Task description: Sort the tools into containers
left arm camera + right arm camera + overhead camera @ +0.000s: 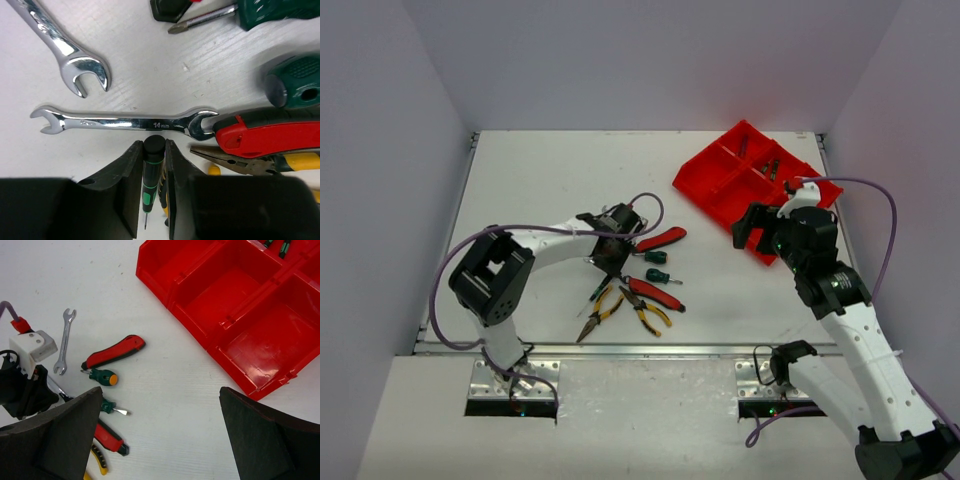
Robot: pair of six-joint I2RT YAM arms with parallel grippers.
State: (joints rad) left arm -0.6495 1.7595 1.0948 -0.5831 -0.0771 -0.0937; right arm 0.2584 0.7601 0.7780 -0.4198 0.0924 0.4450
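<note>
Near the middle of the worktop [540,180], a slim black-handled screwdriver [149,180] with a green band sits inside the left tool [153,150]. Both fingers [131,185] press against its sides, clamped on it. Whether it is off the surface I cannot tell. Its black cap lies just beside a silver wrench marked 14 mm [125,122], which lies flat. One open end of that wrench is right against the red-handled utility knife [270,137]. A second silver wrench [70,52] lies apart from the first.

Just right of the left tool, more pieces lie scattered close together: two short green-handled screwdrivers [650,257], another red-handled utility knife [662,238] on the far side, and yellow-handled pliers [605,308] on the near side.

At the far right stands the red divided tray [720,185], turned at an angle. A few small pieces lie in its far compartments, and the near compartments show bare floor. The right tool [160,390] hangs at the tray's near edge, its fingers wide apart and holding nothing.
</note>
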